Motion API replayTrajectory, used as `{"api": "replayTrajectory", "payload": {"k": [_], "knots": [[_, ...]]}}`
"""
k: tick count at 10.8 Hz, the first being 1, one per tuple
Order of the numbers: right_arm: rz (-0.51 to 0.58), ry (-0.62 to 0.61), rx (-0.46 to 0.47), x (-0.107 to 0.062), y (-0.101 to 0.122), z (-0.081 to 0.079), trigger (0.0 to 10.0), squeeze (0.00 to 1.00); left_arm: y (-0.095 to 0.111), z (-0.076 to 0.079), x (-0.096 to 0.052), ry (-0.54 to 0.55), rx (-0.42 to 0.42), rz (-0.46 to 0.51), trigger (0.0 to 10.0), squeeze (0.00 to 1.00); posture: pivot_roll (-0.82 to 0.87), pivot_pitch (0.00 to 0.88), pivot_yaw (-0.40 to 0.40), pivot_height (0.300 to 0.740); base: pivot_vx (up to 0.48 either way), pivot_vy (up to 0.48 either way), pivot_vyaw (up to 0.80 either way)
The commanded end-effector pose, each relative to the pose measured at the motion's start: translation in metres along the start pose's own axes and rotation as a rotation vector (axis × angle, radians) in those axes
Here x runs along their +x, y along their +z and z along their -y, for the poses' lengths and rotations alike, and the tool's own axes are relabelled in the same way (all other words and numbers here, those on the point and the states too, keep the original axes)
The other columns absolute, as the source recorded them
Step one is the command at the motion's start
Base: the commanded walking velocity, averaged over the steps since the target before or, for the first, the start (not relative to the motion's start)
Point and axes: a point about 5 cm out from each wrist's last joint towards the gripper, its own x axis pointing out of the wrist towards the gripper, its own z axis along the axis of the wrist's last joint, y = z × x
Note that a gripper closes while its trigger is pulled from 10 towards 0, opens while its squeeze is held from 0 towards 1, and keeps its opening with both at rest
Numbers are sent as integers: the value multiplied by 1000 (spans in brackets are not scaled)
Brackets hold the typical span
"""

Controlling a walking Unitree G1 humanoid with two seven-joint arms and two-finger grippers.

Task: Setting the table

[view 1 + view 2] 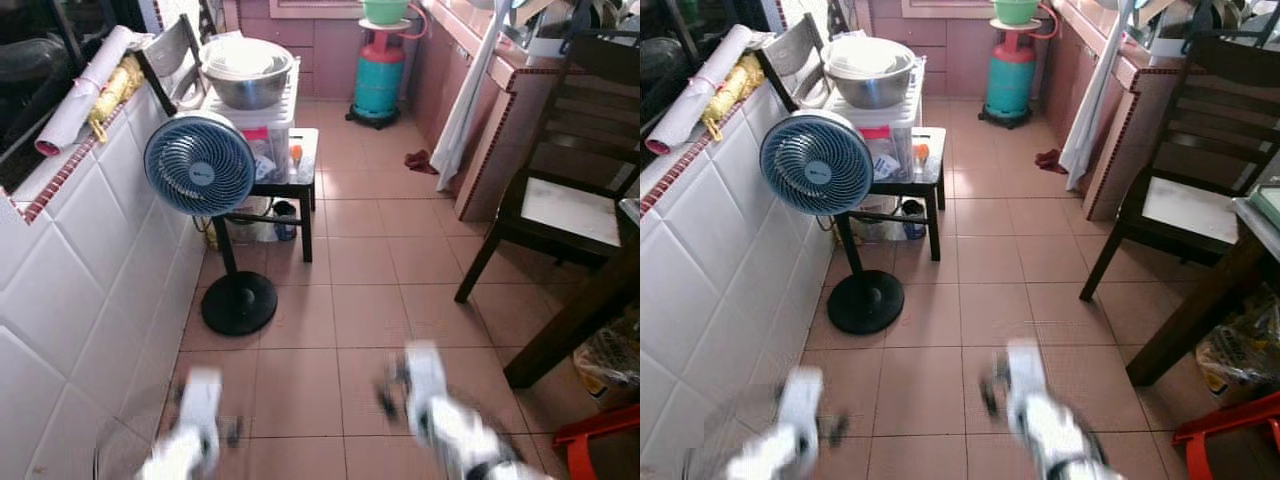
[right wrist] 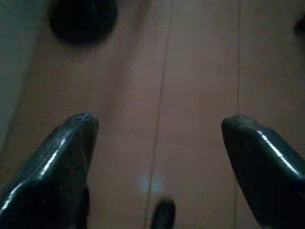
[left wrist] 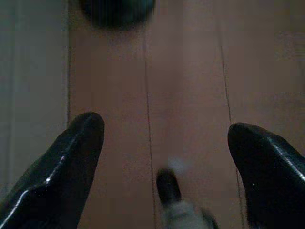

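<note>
Blue standing fan [image 1: 199, 166] by the tiled wall, big metal bowl [image 1: 246, 72] on a plastic box behind it, teal gas cylinder [image 1: 379, 80] further back, dark wooden chair [image 1: 565, 190] opposite.

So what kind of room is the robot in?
Probably a home kitchen or back utility area: a gas cylinder stands by the tiled counter, a big metal basin sits on a plastic box on a chair, and a standing fan is on the floor.

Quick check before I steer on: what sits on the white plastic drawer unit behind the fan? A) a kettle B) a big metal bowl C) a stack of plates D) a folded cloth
B: a big metal bowl rests on the white drawer unit, behind the blue standing fan.
</note>
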Motion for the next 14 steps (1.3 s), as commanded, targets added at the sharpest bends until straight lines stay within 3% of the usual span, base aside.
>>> {"api": "replayTrajectory", "payload": {"k": [1,3,4,5,7,9,10,11,14], "knots": [[66,42,19,2,18,-1,10000,0,24,-7,2,-9,34,101,10000,0,-16,16,9,740,0,0,0],[191,108,9,3,50,-3,10000,0,59,-13,-1,-53,61,280,10000,0,-8,20,11,740,0,0,0],[252,140,-18,-2,56,4,10000,0,67,-13,-12,-50,81,449,10000,0,-3,21,15,740,0,0,0],[301,162,-48,-8,59,9,10000,0,74,-9,-24,-51,115,556,10000,0,1,32,16,740,0,0,0],[397,80,-74,-29,56,27,10000,0,58,-6,-43,-33,14,572,10000,0,2,46,27,740,0,0,0],[459,-16,36,-45,52,43,10000,0,47,-6,-56,75,-87,596,10000,0,4,65,23,740,0,0,0],[493,-122,87,-62,42,53,10000,0,41,-5,-68,106,-154,579,10000,0,2,80,21,740,0,0,0],[489,-164,136,-70,31,52,10000,0,41,-4,-72,95,-159,579,10000,0,-5,86,19,740,0,0,0],[481,-54,86,-73,29,27,10000,0,53,9,-84,-7,-108,627,10000,0,-22,94,19,740,0,0,0]]}}
